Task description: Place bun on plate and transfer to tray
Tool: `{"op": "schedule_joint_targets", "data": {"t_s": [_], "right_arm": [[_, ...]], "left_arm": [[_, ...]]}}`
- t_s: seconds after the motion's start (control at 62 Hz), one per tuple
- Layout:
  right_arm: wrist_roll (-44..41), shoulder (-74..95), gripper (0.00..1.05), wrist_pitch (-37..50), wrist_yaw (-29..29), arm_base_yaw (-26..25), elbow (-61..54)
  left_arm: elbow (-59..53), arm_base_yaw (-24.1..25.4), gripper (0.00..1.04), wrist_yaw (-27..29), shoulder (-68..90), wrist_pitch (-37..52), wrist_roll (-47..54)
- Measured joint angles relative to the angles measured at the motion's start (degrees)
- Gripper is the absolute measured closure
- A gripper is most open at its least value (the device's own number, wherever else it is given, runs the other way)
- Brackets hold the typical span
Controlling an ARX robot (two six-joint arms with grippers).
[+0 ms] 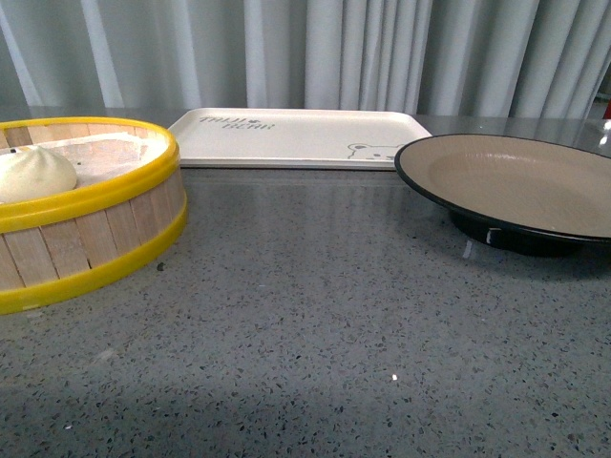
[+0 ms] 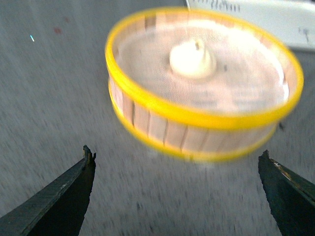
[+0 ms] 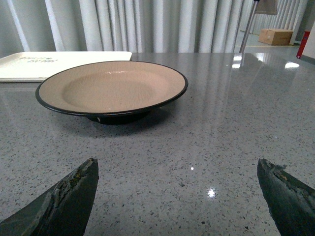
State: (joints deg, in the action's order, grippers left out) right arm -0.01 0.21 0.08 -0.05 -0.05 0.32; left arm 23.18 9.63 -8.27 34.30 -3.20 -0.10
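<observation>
A white bun (image 1: 33, 173) (image 2: 192, 58) lies inside the yellow-rimmed wooden steamer basket (image 1: 105, 234) (image 2: 162, 125) at the table's left. The beige plate (image 1: 516, 181) (image 3: 112, 88) with a black rim stands on the right. Behind them the cream-white tray (image 1: 296, 136) (image 3: 64, 59) (image 2: 266, 14) lies flat. Neither arm shows in the front view. My left gripper (image 2: 177, 157) is open, short of the basket, in a blurred left wrist view. Before the plate, my right gripper (image 3: 177, 164) is open above bare table.
The grey speckled table (image 1: 315, 324) stretches between the basket and the plate. Grey curtains (image 1: 382, 52) hang behind the tray. A cardboard box (image 3: 275, 36) sits far off in the right wrist view.
</observation>
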Motion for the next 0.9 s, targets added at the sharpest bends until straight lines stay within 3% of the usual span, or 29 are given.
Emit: {"op": "schedule_joint_targets", "data": {"t_s": [0.177,0.322,0.467,0.902], "right_arm": [[0.0,0.0,0.08,0.0,0.0,0.0,0.0],[0.0,0.0,0.08,0.0,0.0,0.0,0.0],[0.0,0.0,0.08,0.0,0.0,0.0,0.0],[0.02,0.0,0.08,0.0,0.02,0.0,0.0]], "left_arm": [[13.2,-5.31,0.07,4.37,13.62,4.37,0.04],[23.19,-12.7,0.07,8.24,25.16,3.74,2.08],[29.31,-16.83,0.07,10.14,34.18,0.79,3.1],[35.52,-19.98,0.07,17.84,49.11,-0.92,4.59]]}}
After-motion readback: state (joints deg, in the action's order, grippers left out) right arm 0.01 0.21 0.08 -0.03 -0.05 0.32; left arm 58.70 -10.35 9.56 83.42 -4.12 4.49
